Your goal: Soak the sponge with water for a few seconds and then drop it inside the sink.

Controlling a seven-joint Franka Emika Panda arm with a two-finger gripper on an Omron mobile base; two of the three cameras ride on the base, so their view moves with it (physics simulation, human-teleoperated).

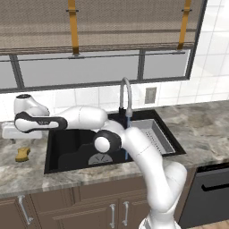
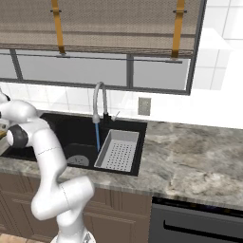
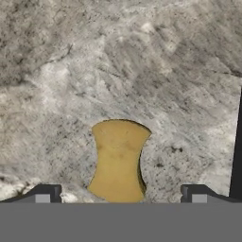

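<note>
Sponge [image 3: 118,160] lay flat on the marble desk [image 3: 142,71], bottom centre of hand view & lower left of left base view, beside the sink [image 1: 71,138]. Gripper [image 3: 120,194] hovered over it w/ jaws spread wide, one tip either side, not touching. Water [image 1: 127,141] ran from the faucet [image 1: 125,94] into the sink, mid-frame.

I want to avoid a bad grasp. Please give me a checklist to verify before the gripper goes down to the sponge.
1. Gripper open: ok.
2. Sponge between the fingertips in the hand view: ok.
3. Sponge lies free on the marble counter, left of the sink: ok.
4. Water runs from the faucet: ok.
5. Height above the sponge: cannot tell.
</note>
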